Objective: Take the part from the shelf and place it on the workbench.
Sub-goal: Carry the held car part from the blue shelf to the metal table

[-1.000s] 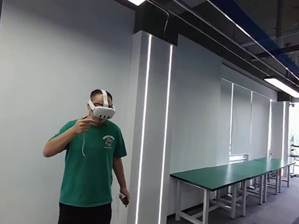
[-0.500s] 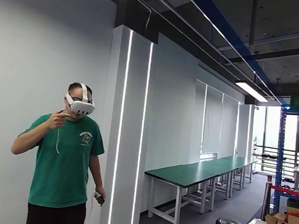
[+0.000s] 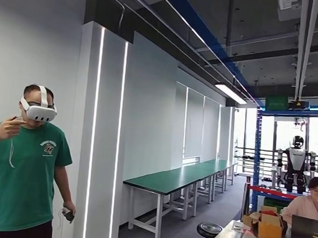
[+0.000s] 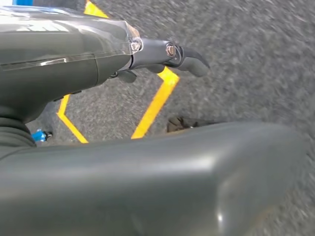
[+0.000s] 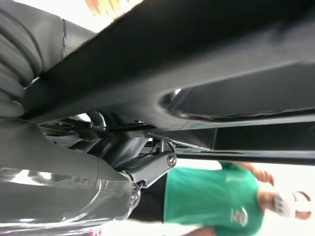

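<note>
A long row of green-topped workbenches (image 3: 174,179) runs along the white wall. A blue shelf frame (image 3: 256,157) stands at the right, too far off to pick out any part on it. My left hand (image 4: 93,64) hangs over grey floor, its dark fingers (image 4: 185,56) stretched out and holding nothing. My right hand (image 5: 74,182) is backlit. A dark shape lies across its fingers (image 5: 156,166), so I cannot tell whether it holds anything.
A person in a green shirt (image 3: 21,181) with a white headset stands close at the left. Another robot (image 3: 296,162) stands by the shelf. A seated person (image 3: 313,204), cardboard boxes (image 3: 269,225) on a table and a black stool (image 3: 209,230) are at the lower right.
The camera has swung to the right. The person in green and the workbenches have slid left in the picture, and the blue shelf, the other robot and the seated person have come into view.
</note>
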Robot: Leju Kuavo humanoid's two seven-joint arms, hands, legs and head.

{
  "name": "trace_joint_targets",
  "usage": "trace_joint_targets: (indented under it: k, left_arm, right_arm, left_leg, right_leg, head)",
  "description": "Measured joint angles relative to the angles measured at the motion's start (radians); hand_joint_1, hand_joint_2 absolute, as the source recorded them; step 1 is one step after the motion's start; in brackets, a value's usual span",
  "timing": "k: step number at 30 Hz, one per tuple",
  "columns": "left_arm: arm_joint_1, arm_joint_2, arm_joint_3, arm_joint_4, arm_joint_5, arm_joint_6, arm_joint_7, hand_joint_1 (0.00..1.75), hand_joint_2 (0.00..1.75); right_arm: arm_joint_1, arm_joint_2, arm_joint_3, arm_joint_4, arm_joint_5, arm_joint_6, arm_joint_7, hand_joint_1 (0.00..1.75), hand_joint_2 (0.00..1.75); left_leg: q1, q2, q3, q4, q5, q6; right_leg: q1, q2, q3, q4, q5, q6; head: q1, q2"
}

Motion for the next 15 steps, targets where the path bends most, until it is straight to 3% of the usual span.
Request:
trace_joint_targets:
  k: [2,3,4,6,8,10,12,14,15]
  left_arm:
    - [0.004,0.000,0.000,0.000,0.000,0.000,0.000,0.00,1.75]
    - [0.007,0.000,0.000,0.000,0.000,0.000,0.000,0.00,1.75]
    - [0.009,0.000,0.000,0.000,0.000,0.000,0.000,0.00,1.75]
    - [0.009,0.001,0.000,0.000,0.000,0.000,0.000,0.00,1.75]
    - [0.008,0.002,0.000,0.000,0.000,0.000,-0.001,0.00,1.75]
    - [0.008,0.002,0.000,0.000,0.000,0.000,0.000,0.00,1.75]
    - [0.005,0.002,0.000,0.000,0.000,0.000,0.000,0.00,1.75]
    - [0.001,0.003,0.000,0.000,0.000,0.002,0.002,0.00,1.75]
    - [0.001,0.003,0.001,-0.001,0.000,0.003,0.004,0.00,1.75]
  right_arm:
    - [-0.001,0.002,0.000,0.000,0.001,0.002,0.000,1.75,1.75]
    - [0.000,0.002,0.000,0.000,0.001,0.002,0.001,1.75,1.75]
    - [0.001,0.002,0.000,0.000,0.001,0.003,0.001,1.75,1.75]
    - [0.001,0.002,0.000,0.000,0.001,0.003,0.001,1.75,1.75]
    - [-0.001,0.002,0.000,0.000,0.001,0.003,0.002,1.75,1.75]
    - [0.000,0.002,0.000,0.000,0.002,0.004,0.002,1.75,1.75]
    - [0.002,0.002,-0.001,0.000,0.003,0.006,0.002,1.75,1.75]
    - [0.002,0.001,-0.002,0.000,0.005,0.010,0.002,1.75,1.75]
    - [0.001,0.001,-0.002,0.000,0.007,0.012,0.002,1.75,1.75]
  left_leg:
    - [-0.002,-0.023,-0.068,0.126,-0.051,0.001]
    - [-0.002,-0.026,-0.097,0.170,-0.059,0.000]
    - [-0.002,-0.028,-0.110,0.180,-0.047,0.000]
    - [-0.001,-0.037,-0.088,0.095,0.027,0.002]
    - [0.003,-0.069,-0.046,-0.016,0.084,0.005]
    - [0.002,-0.089,-0.030,-0.055,0.090,0.010]
    - [0.001,-0.076,-0.027,-0.060,0.090,0.019]
    - [0.004,-0.060,-0.022,-0.064,0.091,0.030]
    - [0.005,-0.052,-0.020,-0.065,0.090,0.034]
  right_leg:
    - [0.000,0.021,0.003,0.000,-0.002,-0.006]
    - [0.001,0.034,0.004,0.000,-0.003,-0.007]
    - [0.001,0.047,0.005,0.002,-0.005,-0.007]
    - [0.000,0.073,0.009,0.007,-0.011,-0.003]
    - [0.002,0.096,0.008,0.019,-0.020,0.006]
    - [0.000,0.113,0.002,0.026,-0.024,0.015]
    - [-0.004,0.125,-0.001,0.026,-0.026,0.023]
    - [-0.004,0.097,-0.014,0.056,-0.047,0.034]
    - [-0.005,0.073,-0.034,0.099,-0.070,0.039]
  head:
    - [0.000,0.000]
    - [0.000,0.000]
    - [0.000,0.000]
    - [0.000,0.000]
    - [0.000,0.000]
    - [0.000,0.000]
    - [0.000,0.000]
    - [0.000,0.000]
    - [0.000,0.000]
